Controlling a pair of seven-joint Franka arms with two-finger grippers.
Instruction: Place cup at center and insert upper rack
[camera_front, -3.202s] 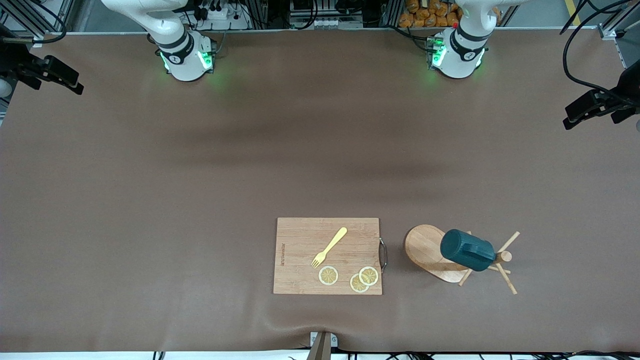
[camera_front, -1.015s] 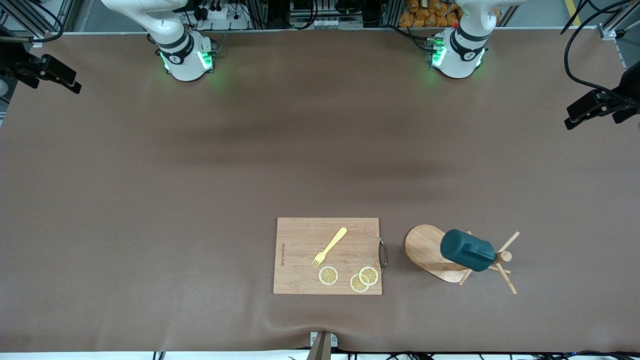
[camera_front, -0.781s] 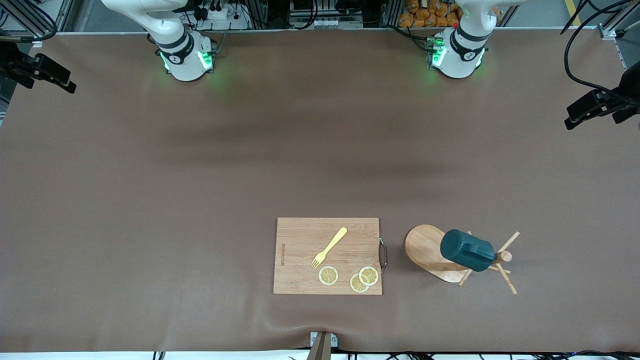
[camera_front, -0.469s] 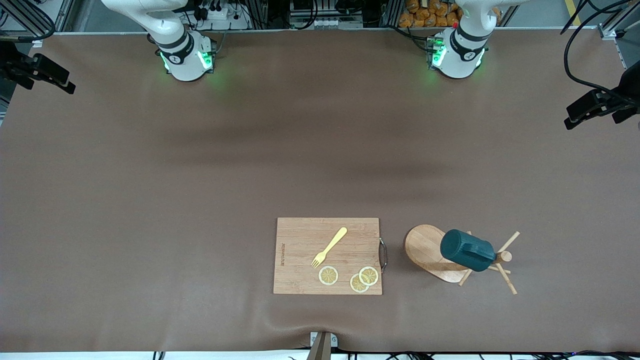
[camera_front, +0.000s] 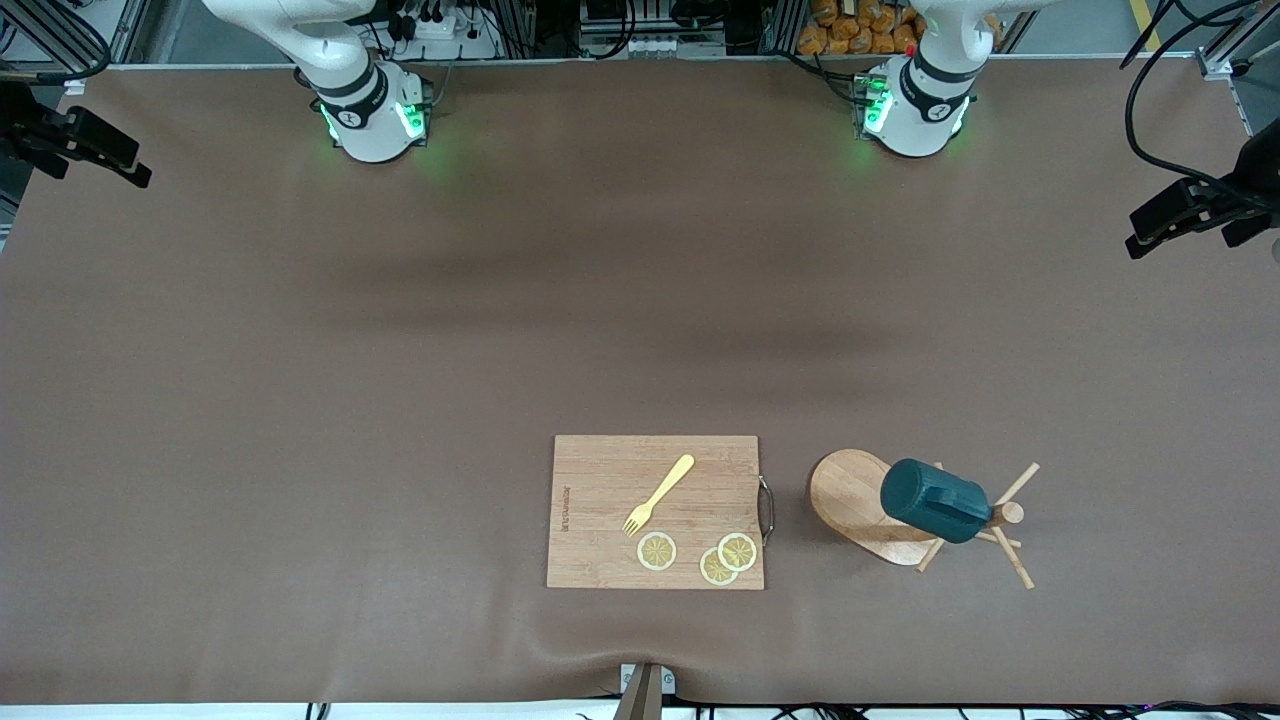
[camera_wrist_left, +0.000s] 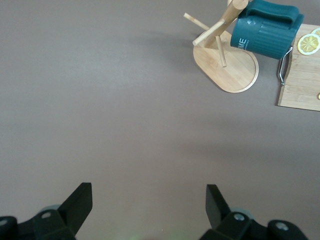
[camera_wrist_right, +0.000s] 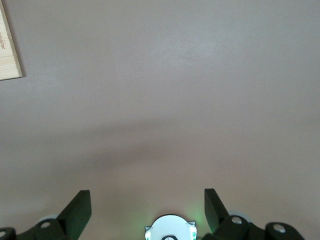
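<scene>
On brown worktop (camera_front: 400, 400), near front-camera edge: wooden cutting board (camera_front: 600, 520) with yellow fork (camera_front: 658, 494), three lemon slices (camera_front: 737, 551). Just beside board, toward left arm's end: mug tree (camera_front: 850, 495) standing upright, oval base flat, pegs splayed; teal cup (camera_front: 935, 500) hanging on one of its pegs. Wide bare surface from there to arm bases. Left gripper (camera_wrist_left: 149, 200) high over bare worktop, fingers spread, grasping nothing. Right gripper (camera_wrist_right: 147, 200) likewise over bare worktop, fingers spread, empty.

Even overhead light, soft broad shadows across the table (camera_front: 300, 400) — sharp, no glare
</scene>
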